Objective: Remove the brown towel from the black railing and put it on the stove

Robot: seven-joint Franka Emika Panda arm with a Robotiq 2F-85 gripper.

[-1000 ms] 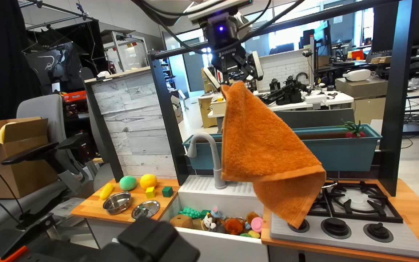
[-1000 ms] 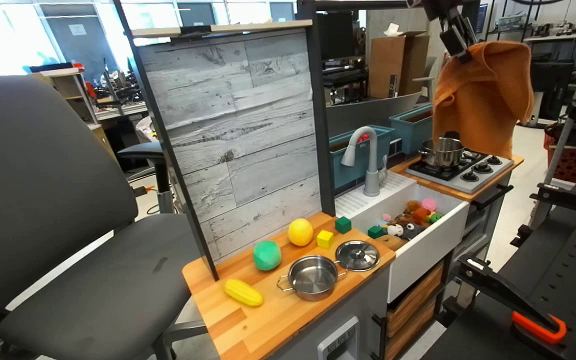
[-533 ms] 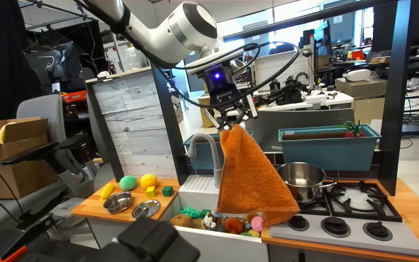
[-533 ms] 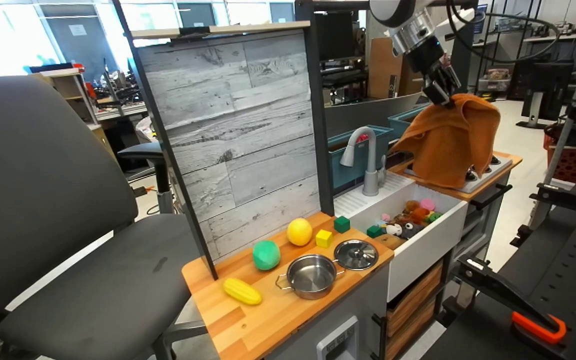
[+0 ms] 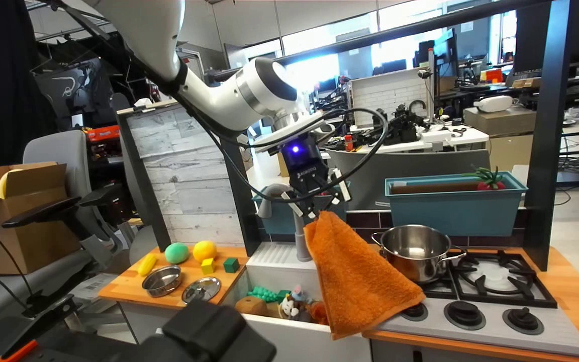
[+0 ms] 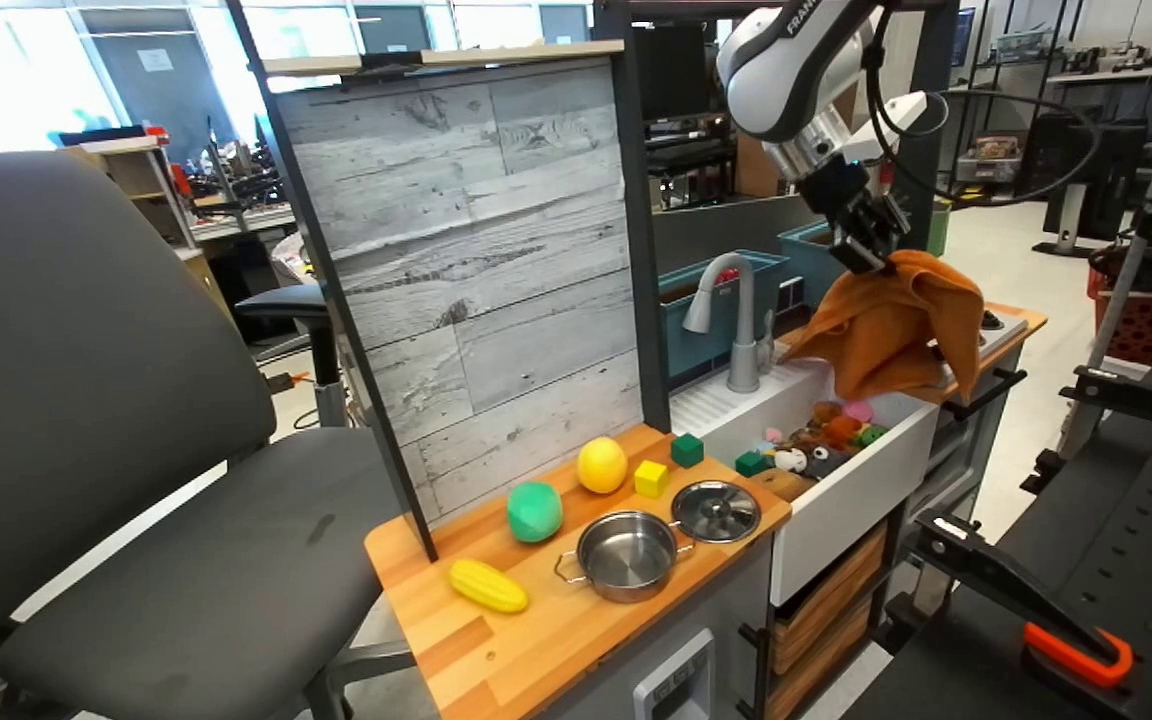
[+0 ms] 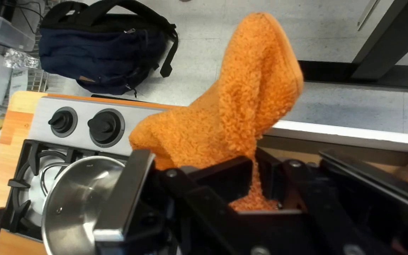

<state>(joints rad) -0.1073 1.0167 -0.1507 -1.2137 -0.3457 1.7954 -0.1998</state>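
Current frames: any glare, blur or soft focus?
Windows blown out in both exterior views; in an exterior view a black foreground object is out of focus; in the wrist view, pincer blurred toward the bottom edge, towel texture readable.

Wooden countertop (image 6: 536, 645) under two balls (image 6: 534, 512), two cubes (image 6: 651, 479), ribbed yellow toy (image 6: 488, 586), small pot (image 6: 626, 560), lid (image 6: 716, 512) and stove (image 5: 493, 327)
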